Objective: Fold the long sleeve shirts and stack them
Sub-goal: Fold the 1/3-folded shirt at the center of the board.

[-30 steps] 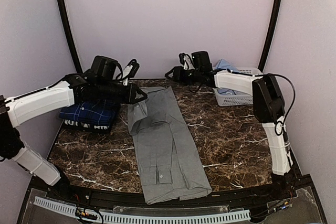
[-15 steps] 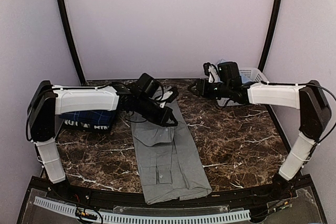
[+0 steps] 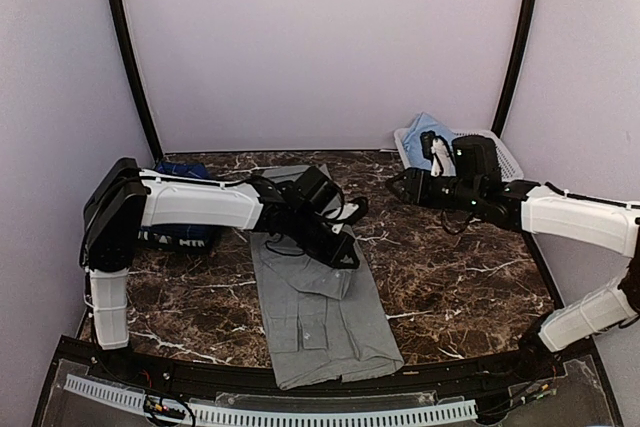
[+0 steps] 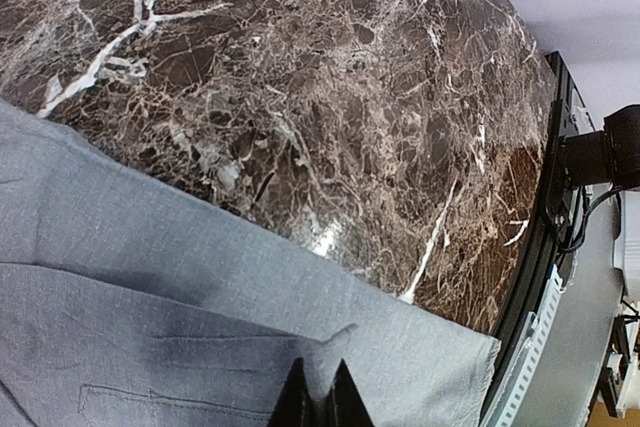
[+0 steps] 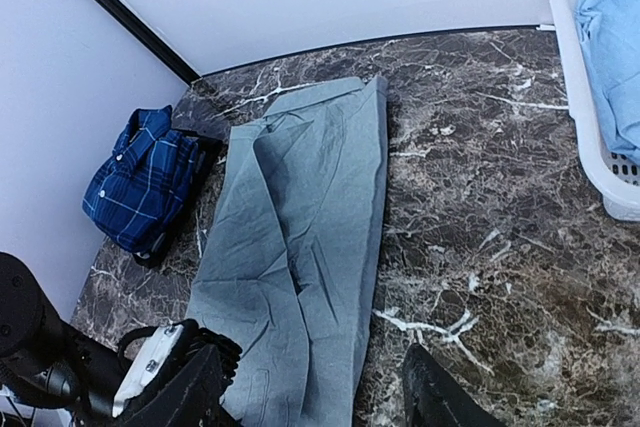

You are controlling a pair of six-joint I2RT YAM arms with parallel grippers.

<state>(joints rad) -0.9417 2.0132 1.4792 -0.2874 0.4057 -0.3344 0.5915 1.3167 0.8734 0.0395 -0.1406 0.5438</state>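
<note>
text: none legible | labels: none | numbers: none

Robot lab booth: plain lilac walls (image 3: pixel 320 37), black frame poles (image 3: pixel 128 57), marble-top table (image 3: pixel 450 267).

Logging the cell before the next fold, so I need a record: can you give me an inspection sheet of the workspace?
Surface: dark marble table, no spills seen.
Job's things: grey shirt lengthwise mid-table, partly folded; navy plaid shirt folded at far left; light blue shirt in the white basket.
Clutter: nothing seen.
Grippers: left gripper shut over the grey shirt, pinch unclear; right gripper open, empty, above the table.
Cables: black wrist cable, looped over the cloth.
Surroundings: pale walls, black frame poles.
</note>
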